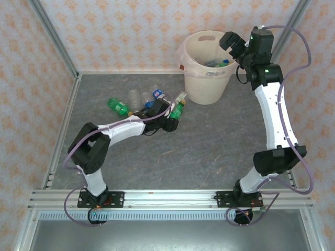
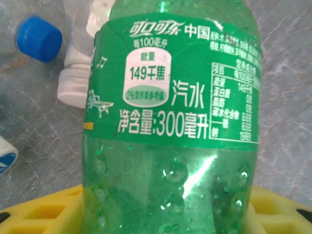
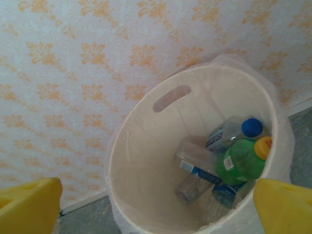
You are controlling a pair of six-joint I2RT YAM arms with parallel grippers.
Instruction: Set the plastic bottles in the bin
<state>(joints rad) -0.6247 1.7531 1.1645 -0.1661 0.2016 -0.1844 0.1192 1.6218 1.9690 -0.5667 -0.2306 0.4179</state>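
A green bottle point(image 2: 170, 112) with a green label stands between the yellow fingers point(image 2: 44, 209) of my left gripper point(image 2: 165, 214), which is shut on it. From above, that green bottle point(image 1: 178, 110) with its yellow cap sits at the left gripper point(image 1: 174, 114), just left of the bin point(image 1: 201, 86). My right gripper point(image 1: 230, 44) hovers over the bin's far right rim, open and empty. In the right wrist view the right gripper point(image 3: 156, 209) looks down into the bin point(image 3: 141, 161), which holds several bottles, among them a green one point(image 3: 241, 161) and a blue-capped clear one point(image 3: 234, 132).
On the table left of the held bottle lie another green bottle point(image 1: 119, 107) and clear bottles point(image 1: 135, 97) with blue labels and caps point(image 1: 157, 94). A blue cap point(image 2: 39, 38) and a clear bottle neck point(image 2: 75, 83) lie just behind the held bottle. Patterned walls enclose the table.
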